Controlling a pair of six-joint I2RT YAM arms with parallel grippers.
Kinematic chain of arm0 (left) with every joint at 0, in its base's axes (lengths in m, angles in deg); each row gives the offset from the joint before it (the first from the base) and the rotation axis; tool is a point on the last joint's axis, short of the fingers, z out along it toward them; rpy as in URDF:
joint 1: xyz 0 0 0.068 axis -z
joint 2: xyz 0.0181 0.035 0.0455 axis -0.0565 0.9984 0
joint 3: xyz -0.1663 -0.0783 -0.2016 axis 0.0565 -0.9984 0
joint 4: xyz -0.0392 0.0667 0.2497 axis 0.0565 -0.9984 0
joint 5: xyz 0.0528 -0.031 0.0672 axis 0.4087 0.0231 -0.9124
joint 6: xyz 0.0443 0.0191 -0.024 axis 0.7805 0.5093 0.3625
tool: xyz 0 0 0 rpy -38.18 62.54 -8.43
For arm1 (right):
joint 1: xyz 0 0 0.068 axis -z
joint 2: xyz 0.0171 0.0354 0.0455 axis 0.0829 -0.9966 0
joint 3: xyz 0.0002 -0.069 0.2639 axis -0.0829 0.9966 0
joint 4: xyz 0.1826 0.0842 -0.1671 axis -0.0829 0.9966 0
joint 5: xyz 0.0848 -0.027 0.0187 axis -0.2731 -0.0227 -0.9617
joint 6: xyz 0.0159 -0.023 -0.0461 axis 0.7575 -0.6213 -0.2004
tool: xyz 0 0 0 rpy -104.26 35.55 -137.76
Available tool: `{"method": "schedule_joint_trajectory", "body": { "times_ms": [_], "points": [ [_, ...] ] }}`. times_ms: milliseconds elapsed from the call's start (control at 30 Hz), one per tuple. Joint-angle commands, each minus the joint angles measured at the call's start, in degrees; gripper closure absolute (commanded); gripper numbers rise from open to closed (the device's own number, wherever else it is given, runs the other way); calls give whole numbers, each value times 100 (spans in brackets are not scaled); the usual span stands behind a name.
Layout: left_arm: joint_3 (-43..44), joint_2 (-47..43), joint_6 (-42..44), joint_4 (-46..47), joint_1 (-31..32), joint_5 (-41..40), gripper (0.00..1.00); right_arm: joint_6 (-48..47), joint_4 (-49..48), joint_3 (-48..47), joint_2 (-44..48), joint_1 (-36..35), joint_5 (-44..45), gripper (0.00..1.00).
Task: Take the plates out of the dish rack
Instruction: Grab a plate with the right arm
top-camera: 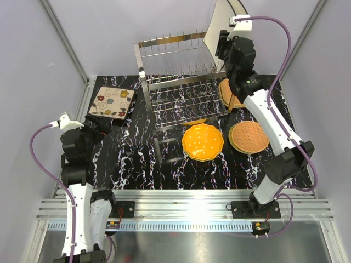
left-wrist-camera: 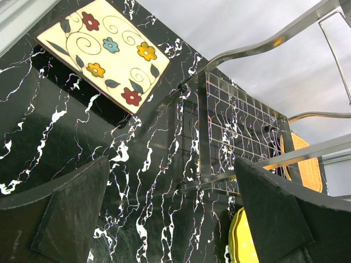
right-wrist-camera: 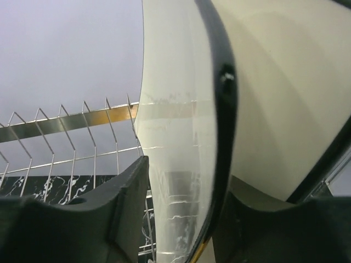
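My right gripper (top-camera: pixel 224 45) is closing on the lower edge of a large square cream plate with a dark rim (top-camera: pixel 216 24), upright above the right end of the dish rack (top-camera: pixel 178 82). In the right wrist view the fingers (right-wrist-camera: pixel 129 203) are on both sides of the plate (right-wrist-camera: pixel 274 109), next to the rack's prongs (right-wrist-camera: pixel 66 126). My left gripper (top-camera: pixel 103 124) hangs open over the table's left side, near a flowered square plate (top-camera: pixel 112 102) lying flat. The left wrist view shows that plate (left-wrist-camera: pixel 104 52) beyond the open gripper (left-wrist-camera: pixel 173 213).
An orange scalloped plate (top-camera: pixel 203 141) lies in front of the rack, and its edge (left-wrist-camera: pixel 241 241) shows by my left gripper's right finger. Two tan woven plates (top-camera: pixel 248 137) (top-camera: pixel 229 93) lie at the right. The steel dish rack sits on the black marbled table (top-camera: pixel 126 164).
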Motion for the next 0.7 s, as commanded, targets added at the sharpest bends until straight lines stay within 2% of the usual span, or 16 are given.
{"method": "schedule_joint_trajectory", "body": {
  "times_ms": [0, 167, 200, 267, 300, 433, 500, 667],
  "points": [
    [276, -71, -16, 115, 11, -13, 1, -293, -682, 208, -28, 94, 341, 51],
    [311, -89, -16, 88, 11, -5, 1, -293, -1050, 427, 50, 138, 219, 65],
    [329, -89, -24, 71, 11, -13, 1, -284, -1103, 445, 86, 147, 175, 72],
    [338, -106, -33, 79, 11, -5, 1, -188, -1200, 463, 156, 199, 78, 78],
    [355, -98, -42, 88, 11, 4, 1, -161, -1235, 472, 191, 208, 43, 85],
    [417, -98, -68, 88, 20, 48, 1, -152, -1586, 515, 323, 235, -63, 97],
    [452, -106, -95, 106, 11, 101, 1, -152, -1710, 525, 376, 235, -142, 100],
    [522, -98, -139, 123, 11, 171, 1, -47, -2009, 402, 490, 235, -352, 100]
  ]
}}
